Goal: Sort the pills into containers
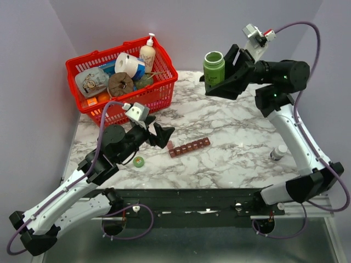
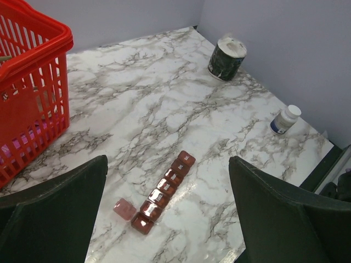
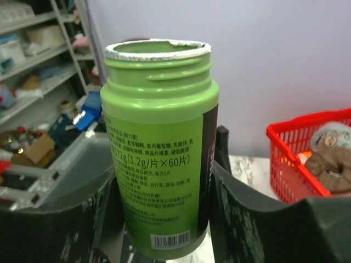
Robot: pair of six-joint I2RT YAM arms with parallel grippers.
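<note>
Uncapped green bottle (image 3: 159,148) is clamped upright between the jaws of the right gripper (image 1: 218,76), raised above the marble table (image 1: 230,126). Left gripper (image 2: 168,159) is spread wide, empty, over the compartment strip (image 1: 189,148).

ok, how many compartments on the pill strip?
7, in one row along the pill strip on the table; a lid is open at the end nearest the left fingers. None looks hidden.
</note>
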